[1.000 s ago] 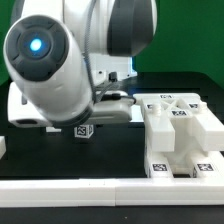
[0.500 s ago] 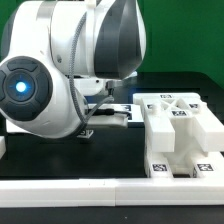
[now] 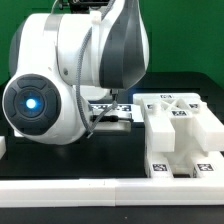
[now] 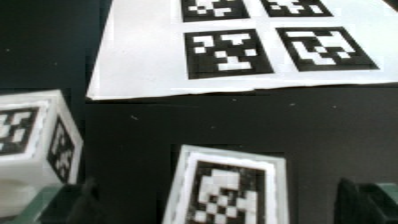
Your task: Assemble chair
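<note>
The dark two-finger gripper [image 4: 217,205] stands wide open. Its fingertips [image 4: 63,205] flank one white rectangular tagged chair part [image 4: 222,180], with a dark gap on each side, and grip nothing. A second white tagged block [image 4: 32,140] lies near that part. The flat white marker board [image 4: 231,50] shows four tags. In the exterior view, one large white tagged chair body [image 3: 178,135] sits on the black table [image 3: 110,155] at the exterior view's right. The white robot arm [image 3: 70,80] hides the gripper there.

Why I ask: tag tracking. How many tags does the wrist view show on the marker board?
4: two whole tags, two cropped at the picture's edge; more may be hidden.
</note>
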